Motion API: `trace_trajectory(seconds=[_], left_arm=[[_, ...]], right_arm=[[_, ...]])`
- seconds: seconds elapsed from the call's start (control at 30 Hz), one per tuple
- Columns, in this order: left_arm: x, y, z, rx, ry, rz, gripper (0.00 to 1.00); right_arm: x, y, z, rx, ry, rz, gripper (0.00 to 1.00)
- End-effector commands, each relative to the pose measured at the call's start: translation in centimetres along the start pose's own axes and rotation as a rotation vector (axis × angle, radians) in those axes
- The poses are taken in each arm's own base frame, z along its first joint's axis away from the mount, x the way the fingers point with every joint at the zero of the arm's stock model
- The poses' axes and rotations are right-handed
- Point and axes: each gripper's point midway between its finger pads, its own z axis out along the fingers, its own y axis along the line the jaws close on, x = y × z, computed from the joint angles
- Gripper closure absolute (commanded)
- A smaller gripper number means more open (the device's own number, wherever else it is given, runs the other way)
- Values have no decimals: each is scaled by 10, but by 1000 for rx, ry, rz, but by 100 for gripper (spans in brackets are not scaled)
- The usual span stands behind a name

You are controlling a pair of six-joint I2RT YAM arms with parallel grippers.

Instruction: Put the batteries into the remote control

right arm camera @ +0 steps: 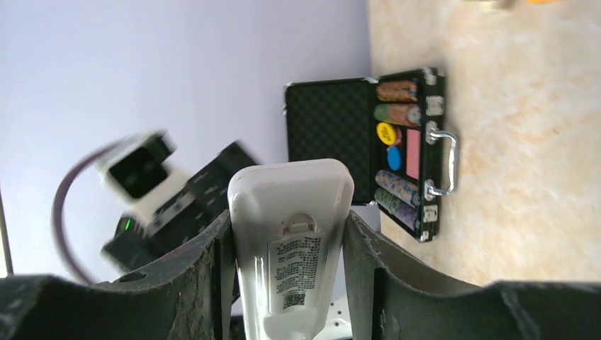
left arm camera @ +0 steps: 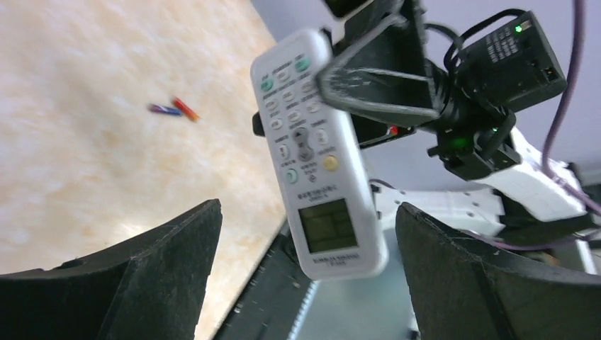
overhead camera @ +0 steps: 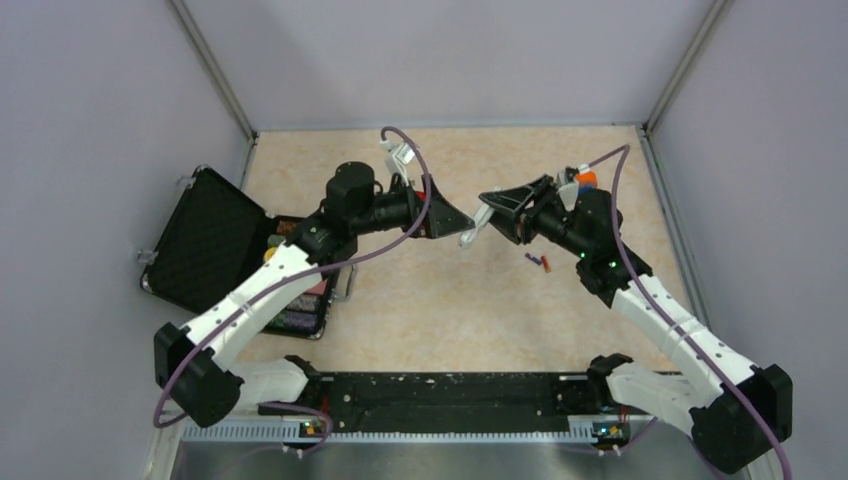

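Observation:
The white remote control (left arm camera: 319, 149) hangs in the air above the table's middle, and my right gripper (right arm camera: 287, 216) is shut on its button end. Its labelled back (right arm camera: 294, 262) faces the right wrist camera, with the cover in place. My left gripper (left arm camera: 306, 212) is open, its fingers (left arm camera: 170, 269) wide on either side of the pale green screen end and clear of it. In the top view both grippers (overhead camera: 455, 218) (overhead camera: 492, 212) meet at the remote control (overhead camera: 478, 226). The batteries (overhead camera: 538, 262), one dark blue-purple and one red-orange, lie side by side on the table (overhead camera: 450, 320) below the right gripper.
An open black case (overhead camera: 215, 240) with poker chips lies at the left under the left arm. A multicoloured toy car (overhead camera: 583, 180) sits at the back right, partly hidden by the right arm. Grey walls enclose the table.

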Motion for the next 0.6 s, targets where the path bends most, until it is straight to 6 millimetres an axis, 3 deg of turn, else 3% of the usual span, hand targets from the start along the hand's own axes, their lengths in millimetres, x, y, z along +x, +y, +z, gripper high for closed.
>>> trace_trajectory(seconds=[0.0,0.17,0.4,0.57], left_arm=[[-23,11,-20,-154,-213,232,4],[-15,4,-12,-149,-280,374,3],[5,29,9,-288,-196,452,4],[-2,40,16,-370,-223,447,27]], right_arm=[[-7,-35,-2,162,-86,239,87],[-2,-56,-1,248,-103,356,87],[0,-66,2,294,-106,420,87],[5,-74,5,320,-94,452,86]])
